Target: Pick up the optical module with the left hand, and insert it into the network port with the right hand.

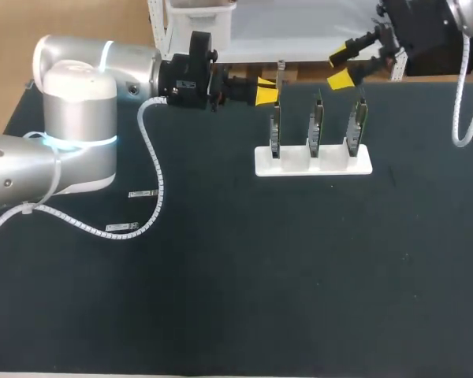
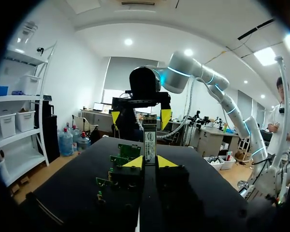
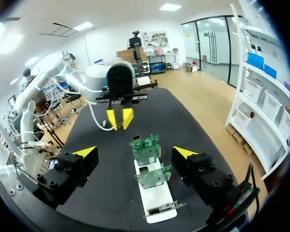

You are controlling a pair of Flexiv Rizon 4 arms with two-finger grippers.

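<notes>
A: Left gripper [image 2: 150, 163], what's it up to?

B: Clenched on the module [image 2: 150, 140]. The module stands upright between the yellow tips, clear of the tabletop [image 1: 221, 299] and near its far edge.

A: So the pick-up is done?

B: I'd say so. The first half of the task looks finished, with the module in the left arm's hold and nothing under it.

A: And the right gripper [image 3: 135, 153]?

B: Released, tips spread wide with nothing between them. In the head view it hangs over the far right of the tabletop, apart from the module. In the left wrist view it faces the left gripper straight on, beyond the module.

A: Where does the module have to go?

B: Into a port on 1 of the 3 boards [image 1: 314, 126] standing upright in the white base [image 1: 314, 161]. The left gripper is just beside the leftmost board, towards the far edge. I can't make out the ports themselves.

A: What's left, then?

B: By my reading, the whole second half. The right gripper must take the module from the left, the left must let go, and the right must then line the module up with a port and push it in. None of that has started
</notes>
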